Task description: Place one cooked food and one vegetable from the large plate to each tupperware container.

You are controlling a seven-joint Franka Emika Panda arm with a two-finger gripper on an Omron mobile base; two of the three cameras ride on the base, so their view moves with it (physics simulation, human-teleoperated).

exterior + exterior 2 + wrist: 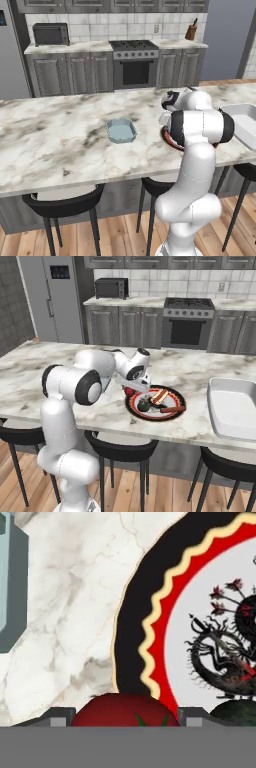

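The large plate [167,415], black-rimmed with a red ring and a white centre bearing a dark swirly figure, lies on the marble island, and its rim [135,627] runs through the hand view. My gripper [125,717] is down at the plate's left edge [132,391], shut on a red tomato [122,709] that fills the gap between both fingertips. A dark green round vegetable [145,404], a hot dog [160,397] and a sausage [173,409] lie on the plate. The pale-blue tupperware container [121,130] stands left of the plate. The white tupperware container [232,406] stands to its right.
The island's front edge runs just below the plate, with black stools [120,446] beneath it. Bare marble [55,135] spreads left of the blue container. My own arm [197,130] hides much of the plate in the left base view.
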